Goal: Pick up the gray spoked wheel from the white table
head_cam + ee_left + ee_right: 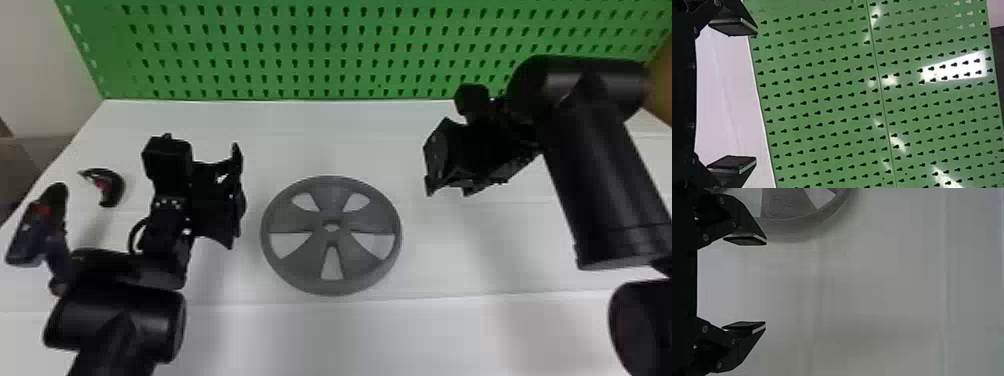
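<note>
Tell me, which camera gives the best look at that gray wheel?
The head view: it shows the gray wheel whole, with its hub and all five openings, lying on the white table. The right wrist view catches part of its edge, cut off by the picture's border. The left wrist view looks toward the green pegboard.

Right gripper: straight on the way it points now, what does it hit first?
Probably bare white table. The right gripper is aimed down at it, and the gray wheel sits off to one side of that line. How far down the table is, I can't judge.
</note>
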Robot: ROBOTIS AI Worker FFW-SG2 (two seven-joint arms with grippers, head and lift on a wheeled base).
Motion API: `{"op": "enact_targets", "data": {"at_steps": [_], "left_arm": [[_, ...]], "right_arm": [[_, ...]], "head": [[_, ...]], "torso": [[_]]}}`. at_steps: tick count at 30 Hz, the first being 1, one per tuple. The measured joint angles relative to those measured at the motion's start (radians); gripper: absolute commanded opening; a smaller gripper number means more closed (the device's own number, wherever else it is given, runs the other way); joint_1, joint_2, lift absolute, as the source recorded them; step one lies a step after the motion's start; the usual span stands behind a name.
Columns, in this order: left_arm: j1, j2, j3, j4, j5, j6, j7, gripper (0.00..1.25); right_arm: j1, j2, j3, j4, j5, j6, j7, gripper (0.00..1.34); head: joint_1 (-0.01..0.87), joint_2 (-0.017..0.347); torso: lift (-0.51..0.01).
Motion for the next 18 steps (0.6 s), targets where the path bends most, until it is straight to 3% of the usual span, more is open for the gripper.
{"op": "enact_targets", "data": {"at_steps": [9, 18], "left_arm": [[-0.008, 0.008, -0.009, 0.001, 0.0, 0.003, 0.0, 1.12], [-0.01, 0.012, -0.012, 0.001, 0.001, 0.005, 0.0, 1.12]], "right_arm": [[-0.023, -0.038, 0.065, 0.127, -0.122, 0.0, 0.0, 0.84], [-0.04, -0.05, 0.12, 0.17, -0.154, 0.0, 0.0, 0.84]], "head": [[0.765, 0.018], [0.765, 0.018]], "torso": [[-0.09], [-0.09]]}}
